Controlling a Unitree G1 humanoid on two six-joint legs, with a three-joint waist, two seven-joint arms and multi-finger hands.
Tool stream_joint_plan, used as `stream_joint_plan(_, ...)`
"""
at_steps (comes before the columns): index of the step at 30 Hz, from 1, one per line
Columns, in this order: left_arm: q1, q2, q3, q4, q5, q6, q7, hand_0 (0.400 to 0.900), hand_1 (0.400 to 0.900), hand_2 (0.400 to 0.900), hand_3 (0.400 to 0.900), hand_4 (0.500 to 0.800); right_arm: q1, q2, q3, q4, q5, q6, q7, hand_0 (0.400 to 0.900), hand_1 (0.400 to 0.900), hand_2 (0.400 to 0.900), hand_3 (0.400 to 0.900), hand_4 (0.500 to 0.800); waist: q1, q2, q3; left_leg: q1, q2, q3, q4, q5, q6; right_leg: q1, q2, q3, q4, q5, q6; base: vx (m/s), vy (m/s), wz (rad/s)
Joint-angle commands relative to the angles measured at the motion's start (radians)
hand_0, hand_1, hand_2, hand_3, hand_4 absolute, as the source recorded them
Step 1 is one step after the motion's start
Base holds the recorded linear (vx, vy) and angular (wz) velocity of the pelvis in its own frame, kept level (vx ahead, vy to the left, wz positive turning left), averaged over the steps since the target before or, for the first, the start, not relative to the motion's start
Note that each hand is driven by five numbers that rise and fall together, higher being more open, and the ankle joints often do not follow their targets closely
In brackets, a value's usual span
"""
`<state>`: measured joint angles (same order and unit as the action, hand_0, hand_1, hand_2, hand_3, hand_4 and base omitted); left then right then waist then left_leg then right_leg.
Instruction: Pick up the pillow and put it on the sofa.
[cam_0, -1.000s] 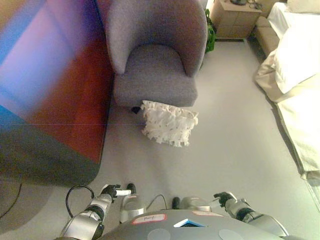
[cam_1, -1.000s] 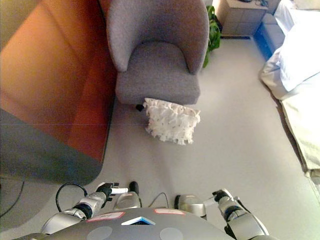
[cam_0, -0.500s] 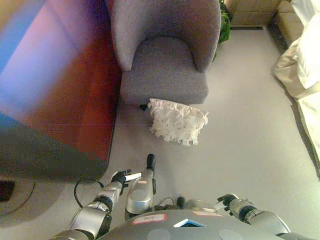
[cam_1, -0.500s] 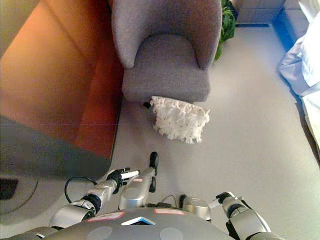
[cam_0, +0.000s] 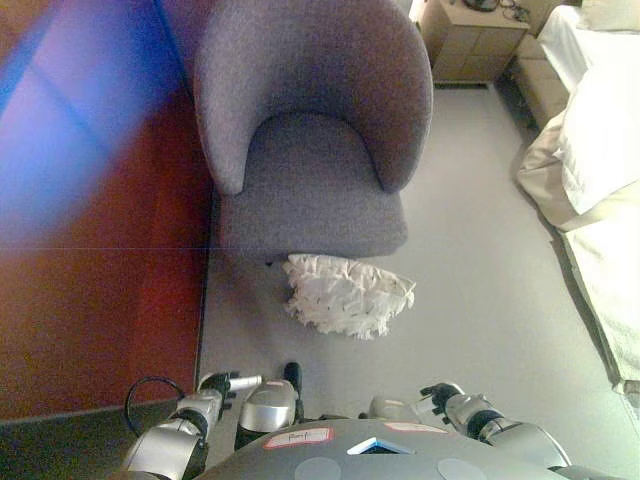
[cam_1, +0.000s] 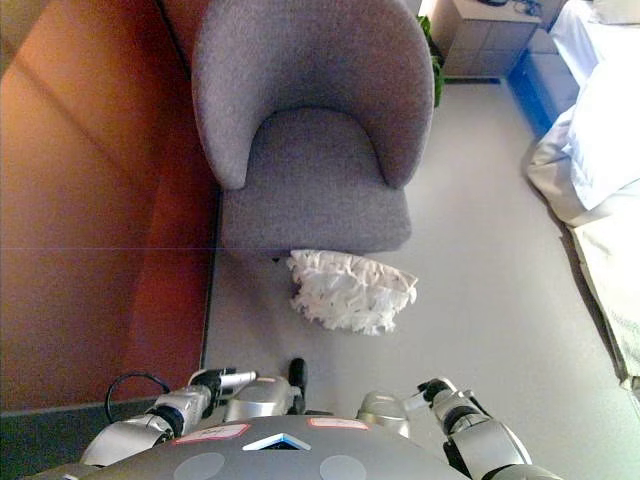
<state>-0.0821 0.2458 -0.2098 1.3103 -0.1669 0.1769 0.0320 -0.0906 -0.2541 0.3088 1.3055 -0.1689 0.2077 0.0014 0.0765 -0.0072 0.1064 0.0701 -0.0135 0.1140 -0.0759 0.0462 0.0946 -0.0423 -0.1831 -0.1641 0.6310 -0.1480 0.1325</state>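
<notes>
A white ruffled pillow (cam_0: 346, 294) lies on the grey floor, leaning against the front of a grey upholstered armchair (cam_0: 310, 130); it also shows in the right eye view (cam_1: 350, 290). My left hand (cam_0: 218, 386) hangs low at the bottom left, fingers open and empty, well short of the pillow. My right hand (cam_0: 440, 397) hangs at the bottom right, fingers open, holding nothing. Both hands are below and in front of the pillow.
A reddish-brown wooden cabinet (cam_1: 90, 220) stands along the left, close to the armchair. A bed with white linen (cam_0: 600, 170) runs along the right. A wooden nightstand (cam_0: 470, 40) stands at the back right.
The camera has moved closer; the armchair and pillow now sit lower and larger in view. Both hands stay low at my sides.
</notes>
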Motion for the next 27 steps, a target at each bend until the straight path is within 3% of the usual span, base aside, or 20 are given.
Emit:
stream_joint_plan(1,0.009,0.047,-0.033,0.023,0.038,0.015,0.012,0.9,0.9,0.9,0.9,0.8,0.018,0.011,0.011,0.002,0.042,-0.014,-0.029,0.9,0.9,0.9,0.9,0.8,-0.039,0.013,0.015,-0.073,0.002,-0.009,-0.011,-0.001,-0.073,-0.075,0.031,-0.018,-0.325,0.159,-0.008,0.17,-0.187,0.72)
stream_joint_plan(3,0.004,0.051,-0.031,0.027,0.041,0.001,0.016,0.9,0.9,0.9,0.9,0.8,0.017,0.007,0.01,0.003,0.024,-0.028,-0.05,0.9,0.9,0.9,0.9,0.8,-0.052,0.002,0.025,-0.052,0.005,-0.032,-0.011,-0.026,-0.086,-0.095,0.01,-0.01,-0.447,0.2,0.002,0.14,-0.178,0.44)
stream_joint_plan(6,0.012,0.056,-0.017,0.026,0.037,-0.021,0.019,0.9,0.9,0.9,0.9,0.8,0.006,-0.002,0.024,-0.004,-0.006,-0.048,-0.086,0.9,0.9,0.9,0.9,0.8,-0.051,-0.011,0.044,-0.035,0.01,-0.045,0.01,-0.067,-0.087,-0.109,-0.009,0.009,-0.488,0.227,0.014,0.07,-0.144,0.2)
stream_joint_plan(12,0.019,0.057,-0.017,0.021,0.053,-0.013,0.024,0.9,0.9,0.9,0.9,0.8,-0.027,-0.019,0.043,-0.038,-0.088,-0.064,-0.166,0.9,0.9,0.9,0.9,0.8,-0.023,-0.039,0.064,-0.083,0.028,-0.032,0.131,-0.108,-0.078,-0.061,-0.018,-0.015,-0.468,0.176,0.019,0.06,-0.14,0.2)
stream_joint_plan(18,0.017,0.085,-0.026,0.01,0.067,-0.022,0.026,0.9,0.9,0.9,0.9,0.8,-0.074,-0.052,0.094,-0.089,-0.243,-0.067,-0.287,0.9,0.9,0.9,0.9,0.8,0.0,-0.044,0.104,-0.118,0.033,-0.056,0.156,-0.111,-0.073,-0.085,-0.023,-0.033,-0.438,0.178,0.023,-0.01,-0.136,0.18)
stream_joint_plan(22,0.017,0.126,-0.036,-0.008,0.072,-0.025,0.018,0.9,0.9,0.9,0.9,0.8,-0.114,-0.084,0.114,-0.114,-0.195,-0.044,-0.362,0.9,0.9,0.9,0.9,0.8,0.014,-0.033,0.129,-0.128,0.038,-0.085,0.13,-0.09,-0.08,-0.084,-0.017,-0.04,-0.454,0.175,0.029,-0.02,-0.121,0.17)
stream_joint_plan(24,-0.018,0.16,-0.057,-0.015,0.059,0.004,0.001,0.9,0.9,0.9,0.9,0.8,-0.188,-0.149,0.07,-0.082,-0.195,-0.085,-0.307,0.9,0.9,0.9,0.9,0.8,0.024,-0.035,0.136,-0.137,0.044,-0.096,0.129,-0.086,-0.088,-0.08,-0.01,-0.039,-0.466,0.171,0.033,0.01,-0.149,0.21)
stream_joint_plan(26,-0.049,0.149,-0.066,-0.012,0.057,0.013,0.001,0.9,0.9,0.9,0.9,0.8,-0.237,-0.144,0.09,-0.045,-0.178,-0.093,-0.336,0.9,0.9,0.9,0.9,0.8,0.036,-0.022,0.147,-0.168,0.041,-0.108,0.141,-0.078,-0.09,-0.098,-0.012,-0.047,-0.456,0.164,0.026,-0.1,-0.006,0.14)
stream_joint_plan(27,-0.057,0.135,-0.076,-0.017,0.036,-0.005,0.0,0.9,0.9,0.9,0.9,0.8,-0.249,-0.138,0.096,-0.042,-0.16,-0.086,-0.379,0.9,0.9,0.9,0.9,0.8,0.038,0.0,0.164,-0.203,0.032,-0.116,0.154,-0.073,-0.089,-0.131,-0.017,-0.051,-0.437,0.154,0.019,-0.26,0.124,0.19)
